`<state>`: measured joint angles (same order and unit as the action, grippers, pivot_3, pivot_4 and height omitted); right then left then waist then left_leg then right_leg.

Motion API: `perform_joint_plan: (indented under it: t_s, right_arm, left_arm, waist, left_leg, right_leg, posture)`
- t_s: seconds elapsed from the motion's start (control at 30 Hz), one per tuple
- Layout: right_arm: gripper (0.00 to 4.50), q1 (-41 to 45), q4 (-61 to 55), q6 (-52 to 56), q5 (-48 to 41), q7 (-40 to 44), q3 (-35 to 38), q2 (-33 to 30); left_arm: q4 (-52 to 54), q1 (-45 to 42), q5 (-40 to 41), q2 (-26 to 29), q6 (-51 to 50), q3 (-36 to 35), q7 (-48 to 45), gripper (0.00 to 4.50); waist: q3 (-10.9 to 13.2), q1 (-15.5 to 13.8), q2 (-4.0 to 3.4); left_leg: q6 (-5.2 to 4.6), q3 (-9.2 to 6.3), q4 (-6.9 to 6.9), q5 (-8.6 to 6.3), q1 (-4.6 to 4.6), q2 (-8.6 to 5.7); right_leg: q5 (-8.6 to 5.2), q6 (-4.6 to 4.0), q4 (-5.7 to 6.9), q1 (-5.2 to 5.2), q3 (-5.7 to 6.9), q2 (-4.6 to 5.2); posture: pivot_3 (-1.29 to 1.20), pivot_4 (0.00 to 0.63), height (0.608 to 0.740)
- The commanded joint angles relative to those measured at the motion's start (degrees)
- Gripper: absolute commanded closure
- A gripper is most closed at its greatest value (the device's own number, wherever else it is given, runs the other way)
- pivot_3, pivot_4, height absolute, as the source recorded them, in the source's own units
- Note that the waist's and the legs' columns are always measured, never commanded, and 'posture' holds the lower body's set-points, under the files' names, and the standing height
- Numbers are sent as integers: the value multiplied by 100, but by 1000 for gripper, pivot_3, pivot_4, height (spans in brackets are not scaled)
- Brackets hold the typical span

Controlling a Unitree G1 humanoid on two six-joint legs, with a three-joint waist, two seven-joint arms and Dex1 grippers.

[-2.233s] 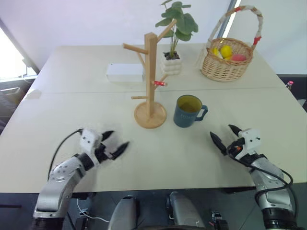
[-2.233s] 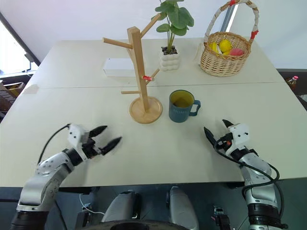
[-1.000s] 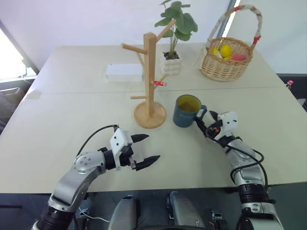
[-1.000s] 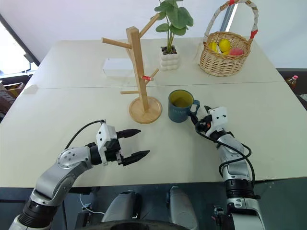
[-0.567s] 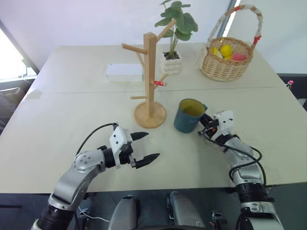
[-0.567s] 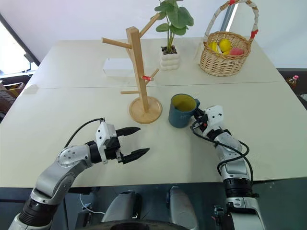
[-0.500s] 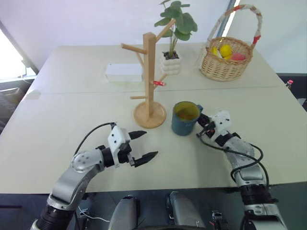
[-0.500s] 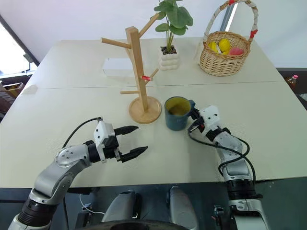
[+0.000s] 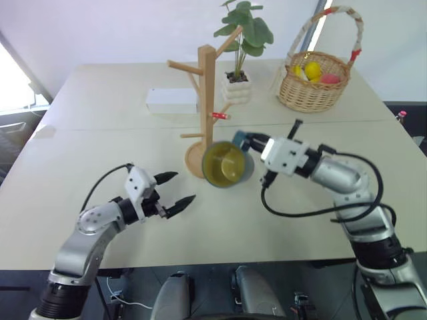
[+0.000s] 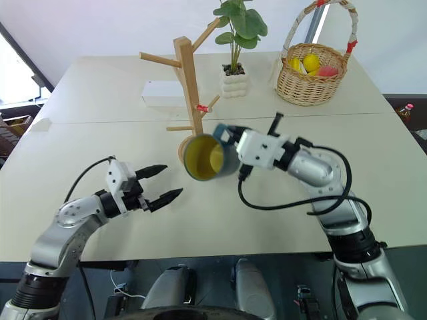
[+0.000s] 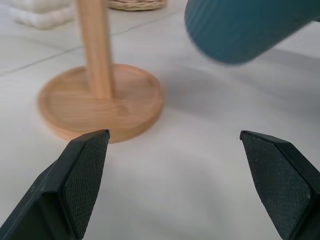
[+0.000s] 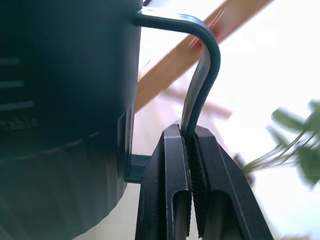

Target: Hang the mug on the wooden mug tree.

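Illumination even and bright across the pale tabletop (image 9: 100, 143); strongest daylight enters from the robot's far left, overexposed. Shadows soft and faint. In the left wrist view, the mug (image 11: 250, 25) beyond the jaws is blurred. In the right wrist view, the background past the jaws is washed out and defocused, the mug's side dark.

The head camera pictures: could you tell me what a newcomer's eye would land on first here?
First, the mug, held off the table on its side by the right gripper, shut on its handle, its yellow-green inside facing the camera just in front of the wooden mug tree. Next, the left gripper, open and empty, low over the table's near left part. Behind stand a potted plant and a wicker basket of fruit.
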<state>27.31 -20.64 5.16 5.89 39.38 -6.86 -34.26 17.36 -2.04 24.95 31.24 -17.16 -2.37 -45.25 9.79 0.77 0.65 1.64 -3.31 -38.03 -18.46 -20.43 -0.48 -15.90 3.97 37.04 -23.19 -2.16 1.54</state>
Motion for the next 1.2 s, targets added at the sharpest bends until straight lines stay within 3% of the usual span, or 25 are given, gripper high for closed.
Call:
perform_joint_plan:
  t_s: [0.03, 0.33, 0.7, 1.03, 1.13, 1.2]
  right_arm:
    - [4474, 425, -235, 397, -37, -5, -19, 96]
    - [4474, 621, -177, 574, 58, -62, -117, 121]
    - [4474, 1112, 340, 779, 257, -205, -397, 433]
    - [4474, 1369, 909, 784, 530, -290, -679, 703]
    - [3610, 1392, 921, 808, 493, -341, -632, 798]
    - [2606, 1413, 899, 768, 533, -392, -594, 796]
  left_arm:
    - [16, -41, 138, 68, 108, -290, -76, 0]
    - [71, 19, 180, 25, 125, -375, -82, 0]
    - [458, -160, 1040, 39, -364, -803, -29, 0]
    - [616, -206, 1117, 112, -490, -771, 49, 0]
    - [620, -205, 1108, 112, -483, -750, 68, 0]
    - [613, -215, 1098, 115, -483, -736, 71, 0]
  waist:
    - [0, -9, 1]
    - [0, -4, 3]
    - [1, 5, 4]
    - [1, 7, 4]
    - [1, 7, 4]
    - [1, 11, 3]
  left_leg:
    - [0, 0, 0, 0, -2, 0]
    - [0, 2, 2, 0, -9, -5]
    - [0, 2, 3, 0, -7, -3]
    - [1, 2, 3, 0, -8, -4]
    - [0, 2, 3, 0, -8, -4]
    - [0, 2, 4, 0, -8, -4]
  right_leg:
    - [0, 0, -1, 0, 0, 2]
    - [0, 0, -10, -3, 1, 15]
    - [0, 0, -6, -4, 2, 14]
    - [0, -1, -6, -6, 2, 14]
    - [0, -1, -6, -7, 2, 13]
    - [0, -1, -6, -7, 2, 13]
  posture:
    - [0, 150, 740]
    - [0, 150, 740]
    - [0, 150, 740]
    - [0, 150, 740]
    - [0, 150, 740]
    - [0, 150, 740]
